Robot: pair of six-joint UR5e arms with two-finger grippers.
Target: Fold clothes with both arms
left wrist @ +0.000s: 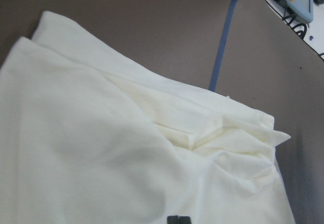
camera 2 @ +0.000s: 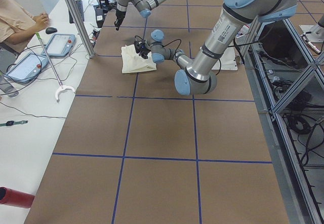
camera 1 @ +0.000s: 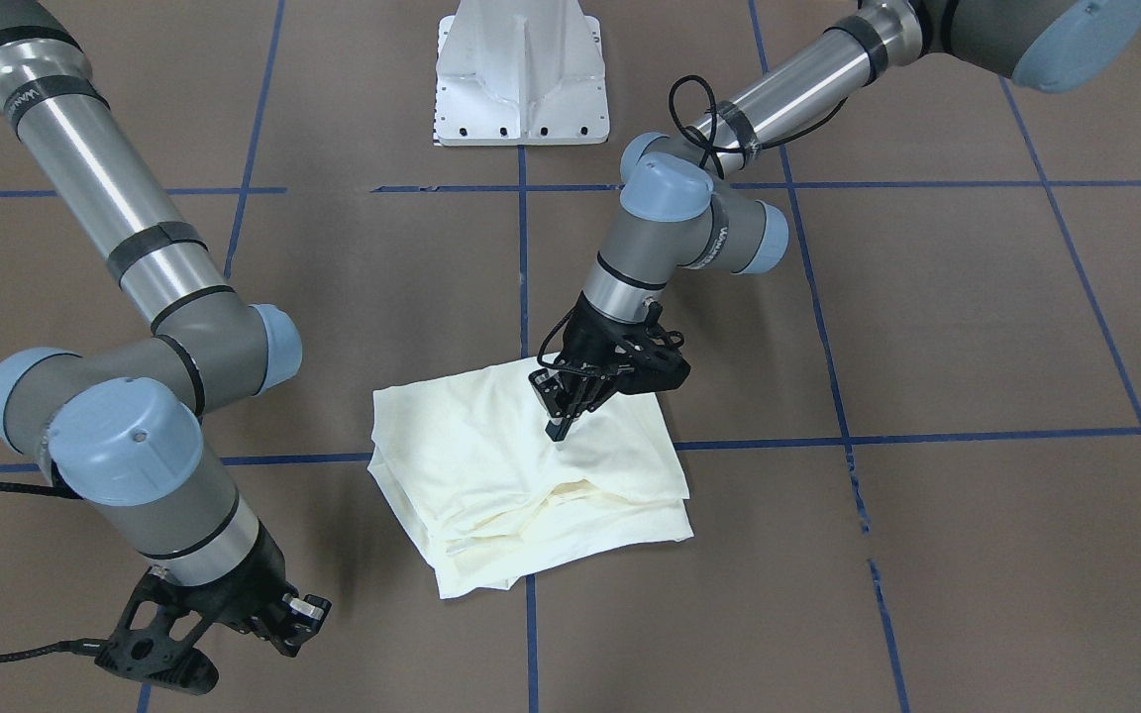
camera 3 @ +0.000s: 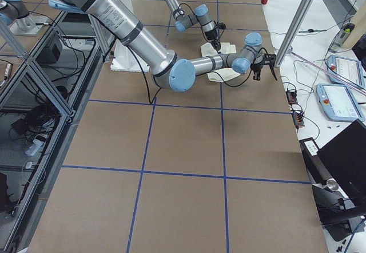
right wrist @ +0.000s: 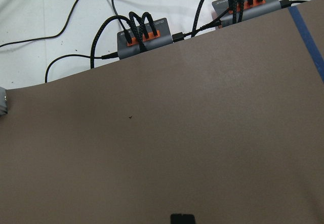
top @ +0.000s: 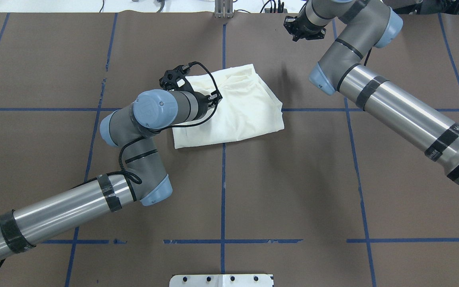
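The cream-white T-shirt (camera 1: 491, 475) lies folded into a rough square near the table's middle, its print hidden. It also shows in the overhead view (top: 241, 107) and fills the left wrist view (left wrist: 101, 148). My left gripper (camera 1: 562, 428) points down onto the shirt's top layer, on the side nearer the robot. Its fingers are closed together. In the overhead view the left gripper (top: 210, 101) is mostly hidden under its wrist. My right gripper (top: 304, 28) is shut and empty, off the shirt near the table's far edge.
The white pedestal base (camera 1: 521, 74) stands at the robot's side. Cable hubs (right wrist: 142, 34) sit just past the far table edge under the right wrist. Blue tape lines (top: 223, 179) cross the brown tabletop. An operator's desk with tablets (camera 2: 30, 57) lies beyond.
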